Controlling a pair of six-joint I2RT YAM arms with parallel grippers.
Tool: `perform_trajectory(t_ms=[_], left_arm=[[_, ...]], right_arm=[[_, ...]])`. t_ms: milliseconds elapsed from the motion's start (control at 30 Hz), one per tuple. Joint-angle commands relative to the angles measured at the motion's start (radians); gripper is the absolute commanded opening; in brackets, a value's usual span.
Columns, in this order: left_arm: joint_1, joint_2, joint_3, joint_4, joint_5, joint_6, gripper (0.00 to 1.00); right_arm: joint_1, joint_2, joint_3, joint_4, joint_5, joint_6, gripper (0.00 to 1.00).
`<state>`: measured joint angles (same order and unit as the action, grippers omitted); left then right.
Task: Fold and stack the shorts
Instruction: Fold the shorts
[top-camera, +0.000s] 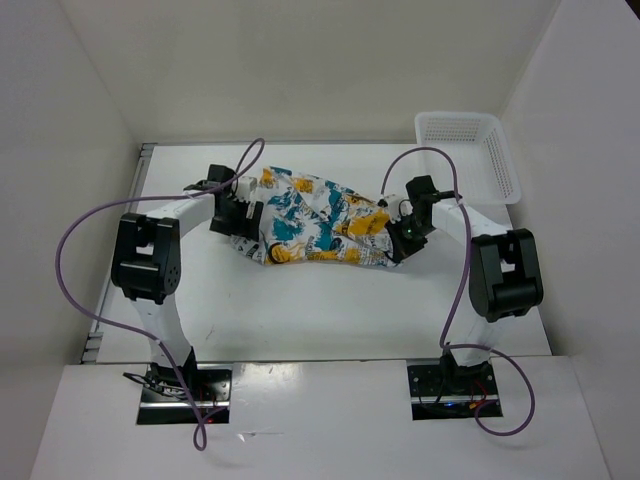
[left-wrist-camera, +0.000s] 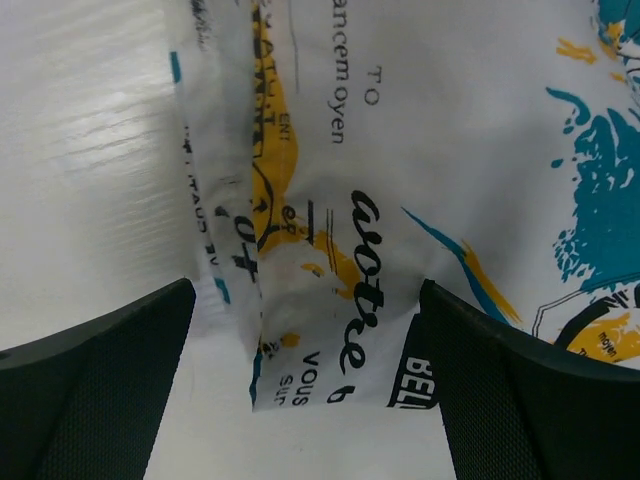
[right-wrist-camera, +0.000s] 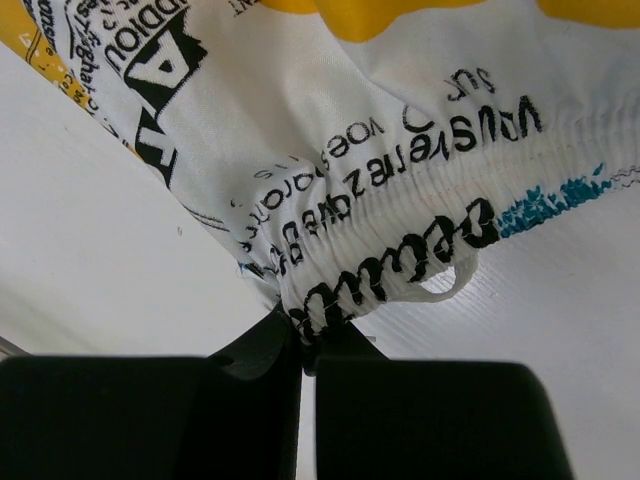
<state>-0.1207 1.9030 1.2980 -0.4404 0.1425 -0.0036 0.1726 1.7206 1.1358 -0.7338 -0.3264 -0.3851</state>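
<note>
My left fingers (left-wrist-camera: 90, 390) stand spread astride one edge of the shorts (top-camera: 315, 225), which lie crumpled mid-worktop (top-camera: 300, 310). The cloth looks light and limp, likely to sag, so I'd grip seams. My right fingers (right-wrist-camera: 430, 420) are clenched on the elastic waistband (right-wrist-camera: 400, 240).

1. Your desk (top-camera: 300, 310) is a white, smooth, faintly glossy top, closed in by pale panels on its left, far and right sides.
2. The shorts (top-camera: 310, 225) lie on it a little beyond the middle, stretched left to right as one wrinkled, bunched strip.
3. Their fabric is white with teal-blue, yellow-orange and black print, much of it lettering.
4. In the left wrist view you see a folded edge of the cloth lying flat on the desk.
5. In the right wrist view the gathered waistband and a small white loop show at the right end.
6. A white mesh basket (top-camera: 458, 120) sits open side up at the far right corner, apart from the shorts.
</note>
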Motion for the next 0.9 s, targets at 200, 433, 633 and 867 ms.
perform_trajectory(t_ms=[200,433,633,867], left_arm=[[-0.019,0.015,-0.036,0.008,0.104,0.004,0.59],[-0.019,0.004,-0.045,-0.001,0.123,0.004,0.31],[-0.019,-0.016,-0.054,-0.001,0.123,0.004,0.00],[-0.019,-0.128,-0.103,-0.061,0.063,0.004,0.00]], right_arm=[[0.011,-0.069,-0.027,-0.015,0.033,-0.024,0.00],[0.011,-0.069,-0.016,-0.006,0.043,-0.024,0.00],[0.011,-0.069,-0.016,0.004,0.052,-0.024,0.00],[0.011,-0.092,-0.007,0.004,0.095,-0.044,0.00]])
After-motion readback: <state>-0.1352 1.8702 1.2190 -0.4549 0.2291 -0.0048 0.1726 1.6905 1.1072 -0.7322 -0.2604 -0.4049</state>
